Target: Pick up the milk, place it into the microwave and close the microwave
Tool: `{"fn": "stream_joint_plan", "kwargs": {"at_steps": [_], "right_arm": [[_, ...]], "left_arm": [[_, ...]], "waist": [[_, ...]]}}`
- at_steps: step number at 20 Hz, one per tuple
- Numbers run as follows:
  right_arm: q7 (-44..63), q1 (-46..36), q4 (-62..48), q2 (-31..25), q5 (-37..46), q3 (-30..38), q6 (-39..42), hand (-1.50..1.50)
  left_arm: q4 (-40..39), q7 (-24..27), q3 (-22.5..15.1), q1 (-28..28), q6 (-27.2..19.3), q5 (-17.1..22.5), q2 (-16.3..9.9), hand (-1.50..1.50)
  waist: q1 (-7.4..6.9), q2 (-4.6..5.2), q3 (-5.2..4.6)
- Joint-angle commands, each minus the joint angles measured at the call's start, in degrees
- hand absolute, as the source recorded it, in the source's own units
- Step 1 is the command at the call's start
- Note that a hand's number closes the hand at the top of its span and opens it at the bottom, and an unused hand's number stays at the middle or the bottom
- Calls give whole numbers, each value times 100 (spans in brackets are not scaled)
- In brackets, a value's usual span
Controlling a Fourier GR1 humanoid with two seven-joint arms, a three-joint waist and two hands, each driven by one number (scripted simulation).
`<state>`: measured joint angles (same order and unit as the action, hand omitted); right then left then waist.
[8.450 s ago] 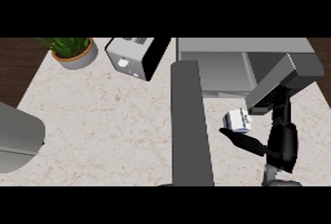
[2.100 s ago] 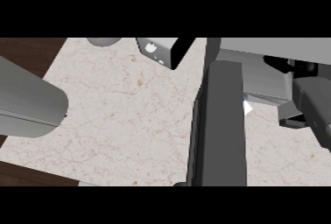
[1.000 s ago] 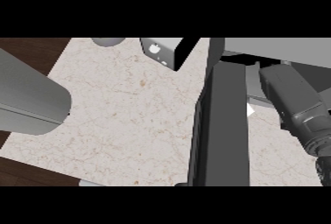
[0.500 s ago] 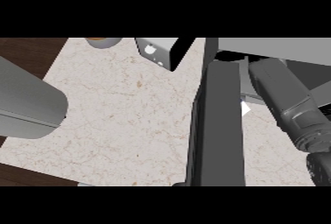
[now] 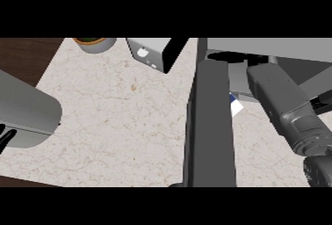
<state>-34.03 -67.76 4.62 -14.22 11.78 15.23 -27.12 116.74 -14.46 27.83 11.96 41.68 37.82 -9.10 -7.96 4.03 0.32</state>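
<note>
**Right forearm reaching into microwave; milk only partly seen**

Where the counter (image 5: 123, 118) is exposed, a pale, speckled stone-like top is recorded, filling most of the head view. Dark wood floor (image 5: 23, 55) is seen beyond its upper left corner. At the top edge a potted plant (image 5: 94, 43) is noted, cut off by the frame, and just to its right a toaster (image 5: 159, 52) with a grey body and black side. The microwave (image 5: 272, 46) is seen at upper right as a grey box, and its open door (image 5: 209, 127) is viewed edge-on as a long dark slab running from the microwave down to the lower edge.

A small white-and-blue corner of the milk (image 5: 235, 104) is visible in the narrow gap between the door and the right forearm (image 5: 285, 110). It lies just beside the forearm, toward the microwave's opening; whether it rests inside the cavity cannot be told. The rest of the carton is hidden.

The right forearm is recorded as extended diagonally from the lower right toward the microwave opening. The right hand is only partly visible, as black fingers at the microwave opening, so its state cannot be told.

A large grey object is seen at the left edge, on the counter. Dark fingers of the left hand (image 5: 6, 136) show at the far left, straight and holding nothing.
</note>
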Motion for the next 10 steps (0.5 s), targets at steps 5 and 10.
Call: {"fn": "stream_joint_plan", "kwargs": {"at_steps": [5,10], "right_arm": [[-354,393,55,-256,-96,105,616,-150],[-784,782,126,-130,-413,375,1605,-150]], "left_arm": [[38,256,-354,249,327,-446,532,-150],[-159,499,-725,338,922,-830,771,-150]], "waist": [[232,-162,-15],[404,-230,-15]]}}
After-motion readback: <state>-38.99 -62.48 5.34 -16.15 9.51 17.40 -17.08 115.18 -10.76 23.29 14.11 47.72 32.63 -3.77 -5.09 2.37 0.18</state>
